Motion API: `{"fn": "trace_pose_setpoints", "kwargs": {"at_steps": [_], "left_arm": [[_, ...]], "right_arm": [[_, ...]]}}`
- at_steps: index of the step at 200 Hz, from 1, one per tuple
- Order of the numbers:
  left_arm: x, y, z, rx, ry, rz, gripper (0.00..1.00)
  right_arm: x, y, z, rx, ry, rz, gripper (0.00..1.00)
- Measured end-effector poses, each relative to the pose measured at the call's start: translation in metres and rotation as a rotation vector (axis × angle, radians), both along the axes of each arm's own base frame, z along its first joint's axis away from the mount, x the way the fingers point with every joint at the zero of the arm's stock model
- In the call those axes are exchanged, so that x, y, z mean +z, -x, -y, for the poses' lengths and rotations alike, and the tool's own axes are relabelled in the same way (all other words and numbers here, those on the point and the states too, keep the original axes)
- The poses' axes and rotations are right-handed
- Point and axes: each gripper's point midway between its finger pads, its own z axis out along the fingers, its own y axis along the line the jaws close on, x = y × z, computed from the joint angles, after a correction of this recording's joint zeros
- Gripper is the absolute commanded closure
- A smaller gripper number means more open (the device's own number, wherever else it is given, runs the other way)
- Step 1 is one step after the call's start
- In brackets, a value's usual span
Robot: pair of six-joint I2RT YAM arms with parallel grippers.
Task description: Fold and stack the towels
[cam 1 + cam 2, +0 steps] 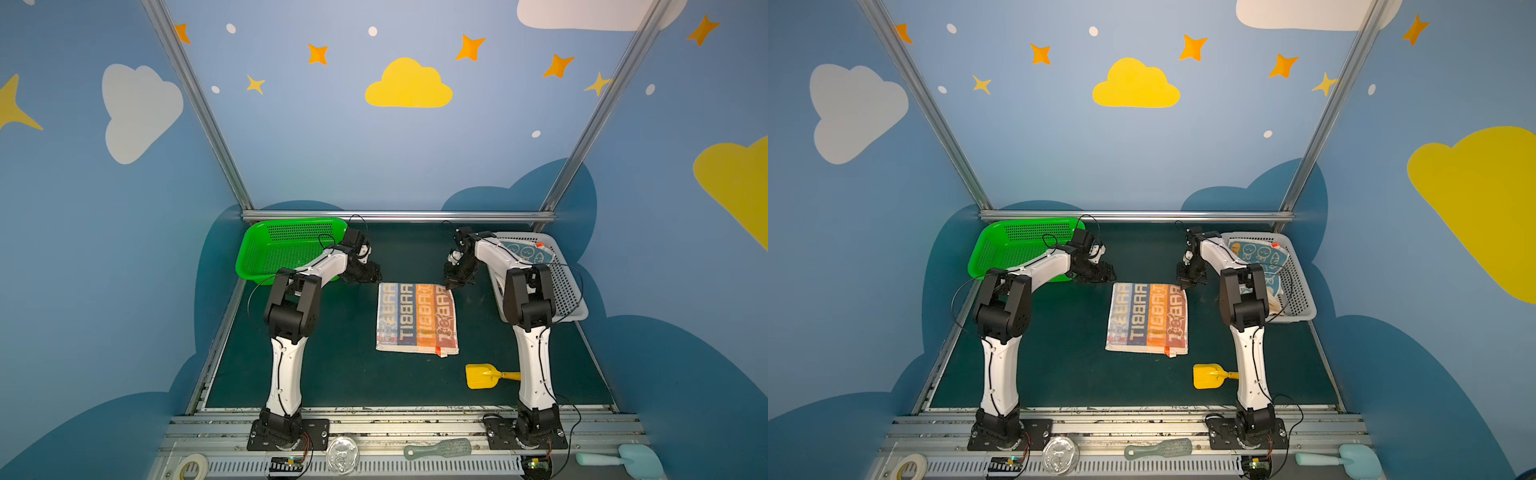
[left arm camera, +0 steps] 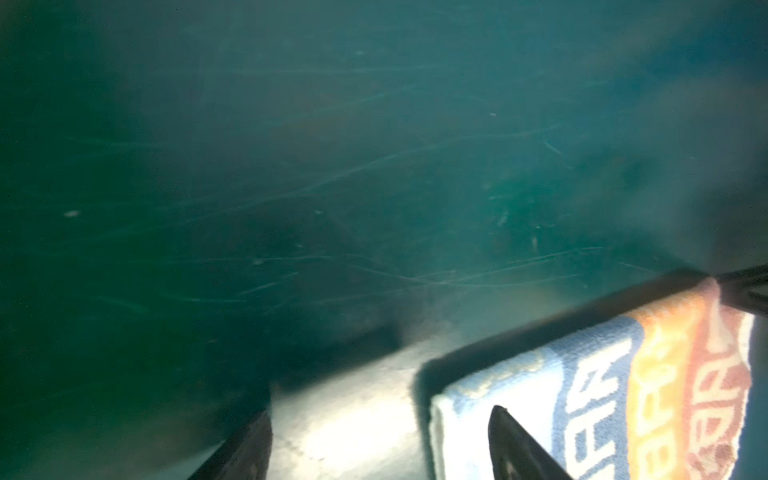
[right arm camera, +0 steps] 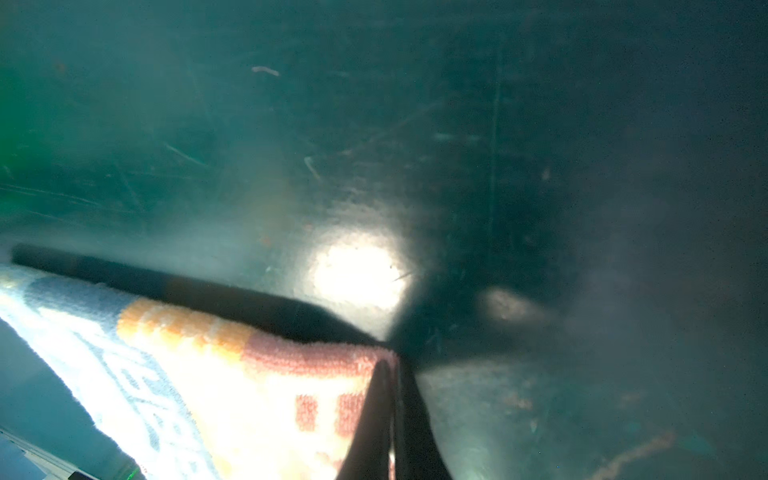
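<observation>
Pressed together, the jaws of the right gripper [image 3: 392, 365] pinch a pinkish-orange corner of the square striped terry towel [image 3: 208, 374], which is blue, cream and orange with pale RABBIT lettering. The cloth's edge runs away from the closed tips to one side, with a dark band of shadow beside it on the dark green mat [image 3: 540, 124]. The left gripper [image 2: 378, 415] has its jaws spread and empty: one finger [image 2: 511, 444] sits over the towel's pale blue corner, and its partner [image 2: 245, 449] sits over bare mat just beside that corner. In both top views the towel lies flat, stretching from the two grippers back toward the arm bases. Just beyond the right gripper, away from the towel, a grey perforated plastic basket [image 1: 569, 291] holds more blue printed towels [image 1: 525, 251]. Behind the left gripper sits a bright green plastic basket [image 1: 286, 245]. A yellow plastic toy shovel [image 1: 482, 376] lies near the towel's red-tagged corner.
</observation>
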Motion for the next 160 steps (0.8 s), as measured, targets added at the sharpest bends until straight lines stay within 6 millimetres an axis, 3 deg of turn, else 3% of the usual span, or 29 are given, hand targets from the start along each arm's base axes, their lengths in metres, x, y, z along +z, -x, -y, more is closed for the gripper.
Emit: {"fn": "trace_pose_setpoints", "kwargs": {"at_steps": [37,100,160], "left_arm": [[-0.002,0.005,0.006,-0.019,0.025,-0.009,0.2],[0.002,0.012,0.036,-0.124,0.105,0.014,0.38],[0.002,0.014,0.039,-0.165,0.105,0.025,0.55]], "right_arm": [[0.0,0.0,0.0,0.001,-0.003,-0.001,0.99],[0.0,0.0,-0.001,0.001,-0.005,-0.001,0.99],[0.0,0.0,-0.001,0.0,-0.009,-0.003,1.0]]}}
